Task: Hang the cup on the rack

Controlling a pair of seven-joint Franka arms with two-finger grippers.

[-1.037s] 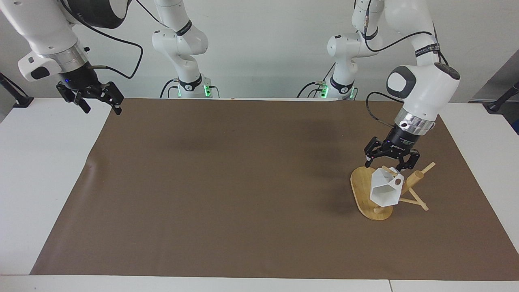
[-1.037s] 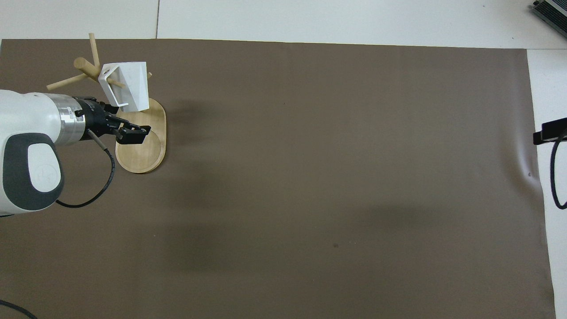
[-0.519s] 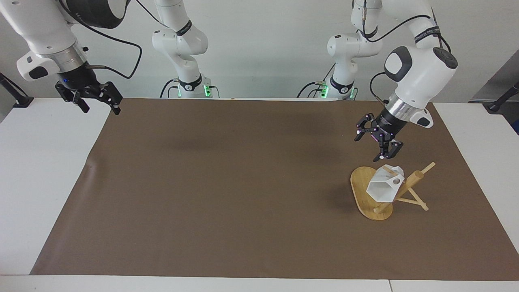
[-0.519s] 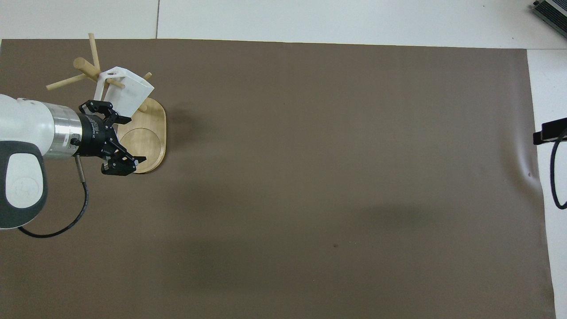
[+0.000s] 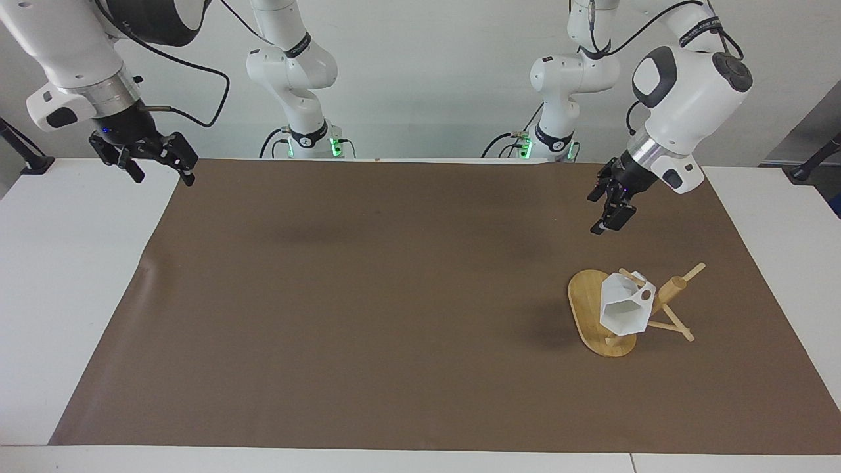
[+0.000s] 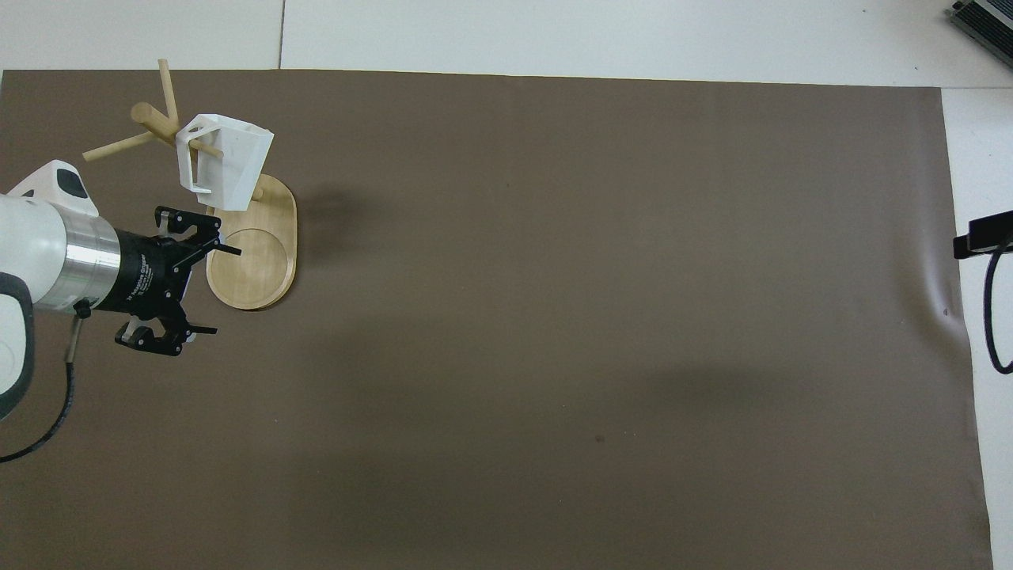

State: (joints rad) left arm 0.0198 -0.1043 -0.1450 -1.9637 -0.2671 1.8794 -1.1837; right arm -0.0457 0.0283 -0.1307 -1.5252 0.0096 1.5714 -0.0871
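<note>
Faint white lettering on the left gripper (image 6: 190,289) body in the overhead view, too small to read; nothing else legible.

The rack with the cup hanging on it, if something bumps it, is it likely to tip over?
Probably not easily: the rack has a wide flat oval base. The cup hangs off one peg to the side of the post, so a bump would likely set it swinging. Its handle is only looped over, so it might slide off.

Cup (image 5: 624,310) hangs on rack (image 5: 601,315) peg, rack standing on mat (image 5: 368,295); left gripper (image 5: 611,209) raised above mat, apart from both.
</note>
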